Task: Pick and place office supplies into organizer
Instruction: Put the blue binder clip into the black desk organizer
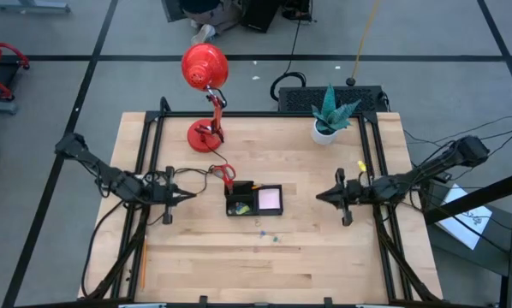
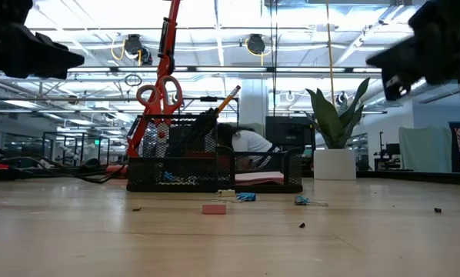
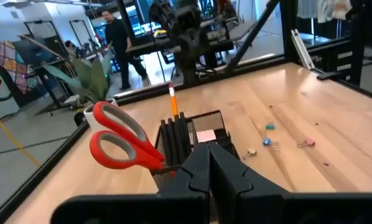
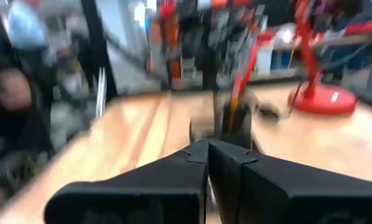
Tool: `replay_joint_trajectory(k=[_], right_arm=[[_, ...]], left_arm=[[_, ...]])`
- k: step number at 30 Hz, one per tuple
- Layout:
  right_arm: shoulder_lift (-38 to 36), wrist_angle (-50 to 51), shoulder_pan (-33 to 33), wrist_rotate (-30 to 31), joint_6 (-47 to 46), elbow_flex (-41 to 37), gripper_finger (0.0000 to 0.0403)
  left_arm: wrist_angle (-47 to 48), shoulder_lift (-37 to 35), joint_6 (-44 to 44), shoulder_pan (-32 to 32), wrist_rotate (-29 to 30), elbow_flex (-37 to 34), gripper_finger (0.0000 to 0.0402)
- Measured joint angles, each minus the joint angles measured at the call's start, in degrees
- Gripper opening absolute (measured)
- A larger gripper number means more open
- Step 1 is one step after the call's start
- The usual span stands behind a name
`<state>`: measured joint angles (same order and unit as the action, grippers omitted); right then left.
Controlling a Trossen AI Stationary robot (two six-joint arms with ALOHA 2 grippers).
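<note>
The black mesh organizer (image 1: 254, 208) (image 2: 215, 173) stands mid-table. Red-handled scissors (image 1: 224, 175) (image 3: 120, 144), black pens (image 3: 173, 134) and an orange pencil (image 3: 172, 99) (image 2: 228, 98) stick up out of it. A pale pink sticky-note pad (image 1: 270, 198) lies in its right compartment. Small blue clips (image 1: 260, 231) (image 2: 245, 197) (image 3: 270, 142) and a pink piece (image 2: 214, 208) lie on the table near the organizer. My left gripper (image 1: 190, 195) (image 3: 209, 149) hovers shut left of the organizer. My right gripper (image 1: 318, 196) (image 4: 208, 146) hovers shut right of it.
A red desk lamp (image 1: 206, 85) stands behind the organizer, its cord running toward the scissors. A plant in a white pot (image 1: 329, 120) sits at the far right. A small yellow piece (image 1: 360, 166) lies right of centre. An orange stick (image 1: 142, 265) lies at the table's left edge.
</note>
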<state>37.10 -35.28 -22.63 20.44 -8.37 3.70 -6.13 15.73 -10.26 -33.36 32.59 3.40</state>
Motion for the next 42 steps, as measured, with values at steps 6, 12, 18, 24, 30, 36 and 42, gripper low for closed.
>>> replay_joint_trajectory(k=[6, 12, 18, 24, 30, 36, 42], right_arm=[[17.9, -0.5, -0.9, -2.7, 1.5, 11.6, 0.0001], [37.5, 5.8, -5.0, -2.6, -0.3, 27.9, 0.0021], [50.5, 21.3, -8.4, 1.9, -12.5, 43.4, 0.0057], [58.3, 32.1, -9.2, -1.0, -21.0, 53.6, 0.0139], [63.9, 43.2, -9.1, -2.8, -28.7, 60.3, 0.0214], [68.0, 47.9, -8.1, -0.3, -33.3, 64.3, 0.0220], [68.0, 48.1, -7.0, 0.5, -39.5, 64.4, 0.0215]], left_arm=[[0.8, 1.8, 3.5, 0.0, 0.0, 0.0, 0.0003], [1.6, 4.3, 6.6, 0.0, 0.0, 0.0, 0.0003], [1.9, 6.9, 10.2, 0.0, 0.0, 0.0, 0.0003], [1.8, 8.0, 12.3, 0.0, 0.0, 0.0, 0.0003], [1.5, 8.0, 12.5, 0.0, 0.0, 0.0, 0.0003], [1.1, 7.9, 12.5, 0.0, 0.1, 0.0, 0.0003], [1.1, 7.9, 12.5, 0.0, 0.0, 0.0, 0.0003]])
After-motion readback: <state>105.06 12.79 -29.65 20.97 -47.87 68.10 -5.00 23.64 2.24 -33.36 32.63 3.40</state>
